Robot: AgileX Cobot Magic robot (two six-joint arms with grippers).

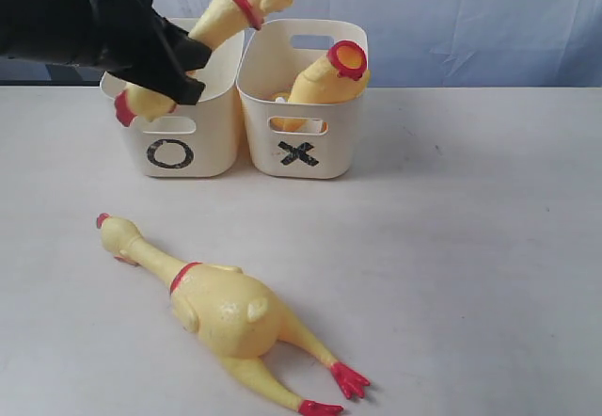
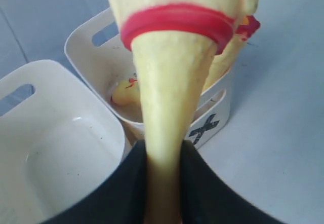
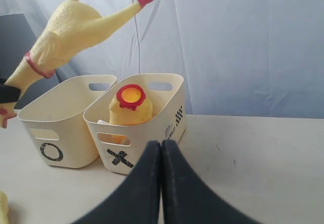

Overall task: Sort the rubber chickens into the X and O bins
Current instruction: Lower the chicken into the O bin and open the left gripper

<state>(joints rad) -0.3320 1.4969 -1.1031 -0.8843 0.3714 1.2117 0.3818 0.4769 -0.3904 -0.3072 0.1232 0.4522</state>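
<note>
Nearest, a whole yellow rubber plucked-chicken toy with red feet and a red neck band lies on its side on the pale table, well apart from both bins and not yet sorted. The right gripper has its black fingers pressed together on nothing. Behind stand 2 cream plastic tubs side by side, the O-marked bin and the X-marked bin, the latter holding a yellow chicken with a red-rimmed open mouth. Over the O bin, the left gripper pinches the neck of a second banded yellow chicken, head low at the tub's outer rim, body slanting high toward the X bin. The likely trouble is the release: that raised body looks top-heavy and could topple across the shared rims into the X bin, or the head could slip outside the wall. The left wrist view alone shows the O bin's bare floor; the right wrist view alone shows the held chicken's feet in the air; only the exterior view shows the lying chicken whole
</note>
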